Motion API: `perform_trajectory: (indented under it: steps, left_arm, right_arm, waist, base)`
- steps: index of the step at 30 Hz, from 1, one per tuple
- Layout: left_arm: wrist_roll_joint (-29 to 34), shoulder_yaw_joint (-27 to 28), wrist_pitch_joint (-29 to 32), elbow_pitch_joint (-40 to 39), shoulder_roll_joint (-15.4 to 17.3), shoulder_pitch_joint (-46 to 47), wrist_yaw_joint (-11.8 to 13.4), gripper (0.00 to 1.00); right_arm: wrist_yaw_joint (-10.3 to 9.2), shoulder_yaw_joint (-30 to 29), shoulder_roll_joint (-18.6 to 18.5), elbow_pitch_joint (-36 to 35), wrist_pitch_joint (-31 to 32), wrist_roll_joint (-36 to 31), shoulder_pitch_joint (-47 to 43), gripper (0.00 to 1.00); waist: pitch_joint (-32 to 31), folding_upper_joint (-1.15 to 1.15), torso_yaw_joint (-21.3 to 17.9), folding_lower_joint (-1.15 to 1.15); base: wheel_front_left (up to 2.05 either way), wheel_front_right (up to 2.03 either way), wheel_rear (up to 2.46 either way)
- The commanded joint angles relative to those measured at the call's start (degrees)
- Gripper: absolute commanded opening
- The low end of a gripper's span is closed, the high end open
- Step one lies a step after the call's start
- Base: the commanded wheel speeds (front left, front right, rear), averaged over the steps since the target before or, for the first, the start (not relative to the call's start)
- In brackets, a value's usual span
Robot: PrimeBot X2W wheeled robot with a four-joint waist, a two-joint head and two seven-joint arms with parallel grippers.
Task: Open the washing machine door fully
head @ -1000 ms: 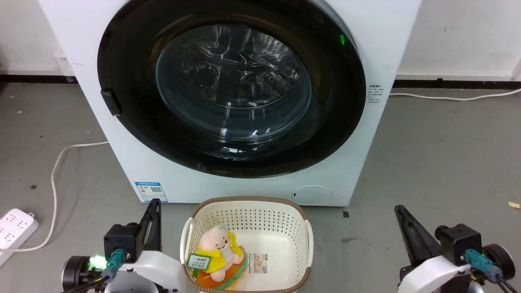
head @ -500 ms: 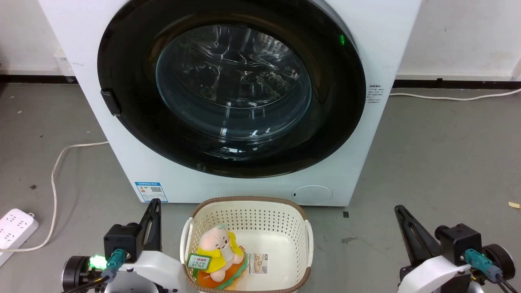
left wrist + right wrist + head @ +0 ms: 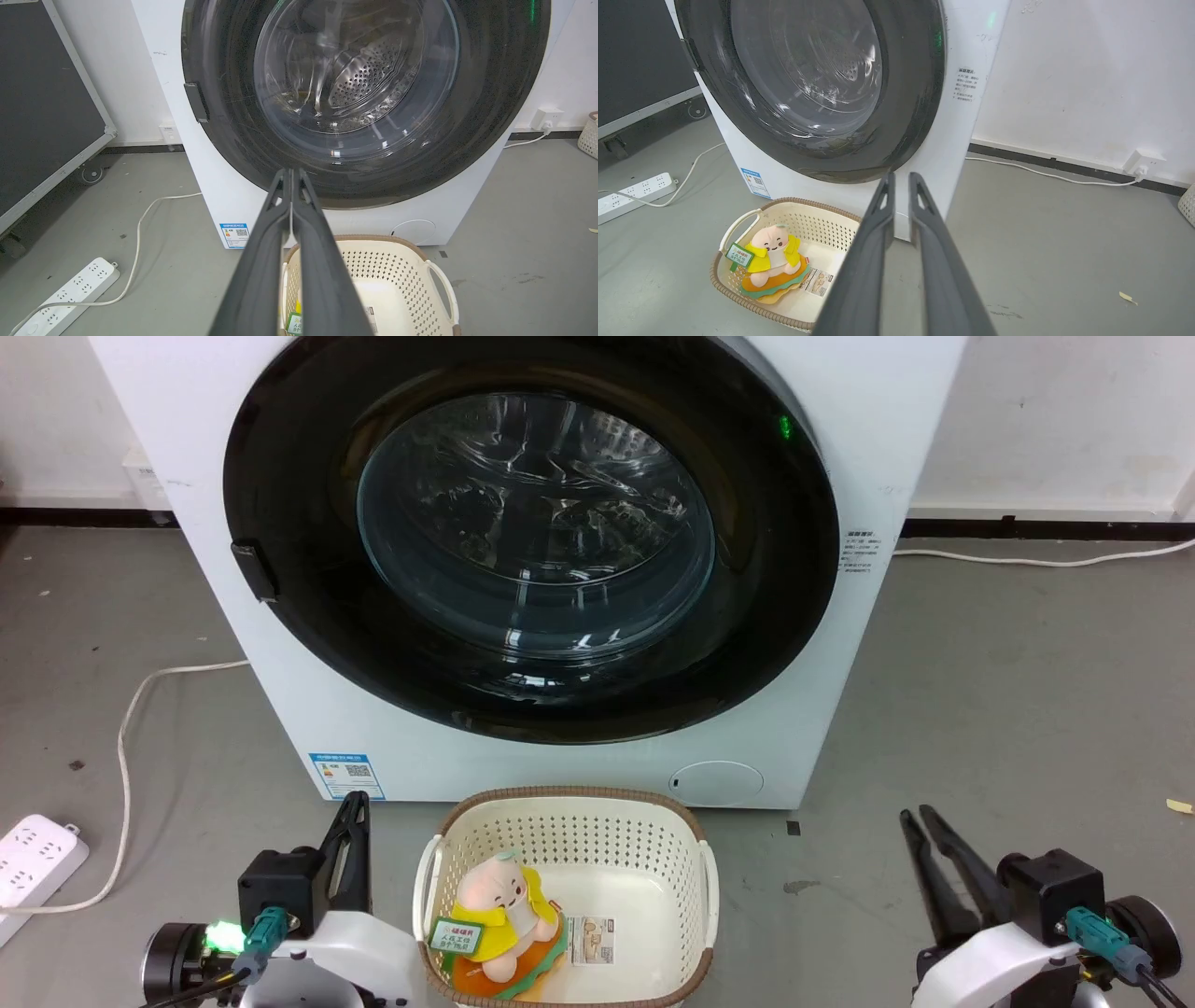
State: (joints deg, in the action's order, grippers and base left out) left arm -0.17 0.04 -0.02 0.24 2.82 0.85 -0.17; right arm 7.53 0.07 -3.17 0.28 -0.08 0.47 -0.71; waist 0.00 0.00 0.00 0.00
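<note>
I see grey floor point(image 3: 1008, 691), a basket point(image 3: 569, 795) before the closed washing machine door point(image 3: 299, 644); left gripper point(image 3: 290, 173) fingers together, right gripper point(image 3: 901, 177) slightly parted, both empty.

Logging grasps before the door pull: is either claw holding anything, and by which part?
Nothing is held. The left claw is shut on air, the right claw slightly open and empty, both well short of the washing machine door.

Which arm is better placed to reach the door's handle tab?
Left. The handle tab sits on the left edge of the washing machine door, above the left gripper; the right gripper lies beyond the basket.
</note>
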Motion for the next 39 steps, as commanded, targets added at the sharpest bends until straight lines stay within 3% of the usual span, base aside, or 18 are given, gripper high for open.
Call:
perform_trajectory:
  steps: [1, 25, 39]
  left_arm:
    - [0.0, 0.0, 0.0, 0.0, 0.0, 0.0, 0.0, 1.00]
    - [-0.8, -2.1, -2.6, 0.0, 0.0, 0.8, 0.6, 1.00]
    - [-1.2, -3.2, -4.3, -0.6, 0.0, 3.0, 0.8, 1.00]
  right_arm:
    - [0.00, 0.0, 0.0, 0.0, 0.0, 0.0, 0.0, 1.00]
    - [-0.01, -1.3, 0.1, -0.1, -2.6, 4.6, 1.2, 1.00]
    - [-0.01, -2.3, -1.2, -0.6, -1.8, 12.3, 7.9, 1.00]
  waist:
    - [0.0, 0.00, 0.0, 0.00]
    - [1.5, 0.00, 0.2, 0.00]
    - [5.3, 0.00, 0.8, 0.00]
  base:
    - [0.00, 0.00, 0.00]
    - [0.00, 0.00, 0.00]
    - [0.00, 0.00, 0.00]
